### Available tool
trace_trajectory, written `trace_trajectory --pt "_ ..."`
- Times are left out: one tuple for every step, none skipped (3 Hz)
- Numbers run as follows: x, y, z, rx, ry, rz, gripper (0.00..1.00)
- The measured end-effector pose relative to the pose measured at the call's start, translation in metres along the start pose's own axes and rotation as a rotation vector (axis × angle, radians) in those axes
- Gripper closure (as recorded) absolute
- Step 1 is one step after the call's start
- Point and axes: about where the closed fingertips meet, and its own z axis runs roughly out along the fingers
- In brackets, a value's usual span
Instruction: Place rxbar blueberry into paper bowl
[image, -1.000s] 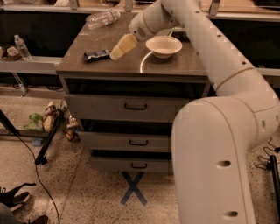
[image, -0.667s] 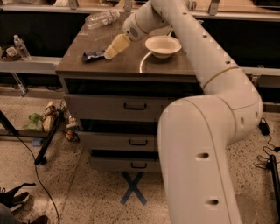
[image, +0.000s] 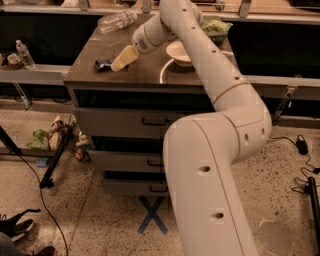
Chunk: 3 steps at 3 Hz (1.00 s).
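The rxbar blueberry (image: 102, 64) is a dark flat bar lying on the brown cabinet top (image: 150, 75) near its left front. Only its left end shows; the rest is behind my gripper. My gripper (image: 122, 59) with pale yellowish fingers (image: 126, 56) reaches down and left over the bar. The paper bowl (image: 177, 52) is white and round, right of the gripper on the same top, partly hidden by my arm.
A clear plastic bottle (image: 116, 21) lies at the cabinet's back left. A clear tub of green salad leaves (image: 216, 26) sits at the back right. The cabinet has drawers (image: 150, 121) below. Cables and clutter lie on the floor at left, and a blue X (image: 151, 221) marks the floor.
My arm has swung left and the gripper has moved left and down from beside the bowl to over the bar. The bar and bowl have stayed in place.
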Motion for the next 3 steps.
trace_trajectory --pt "0.0 -0.007 0.014 0.016 -0.013 0.014 0.15" --pt "-0.001 -0.006 0.027 0.01 -0.022 0.011 0.39" --pt "-0.001 0.001 0.035 -0.029 -0.036 -0.005 0.62"
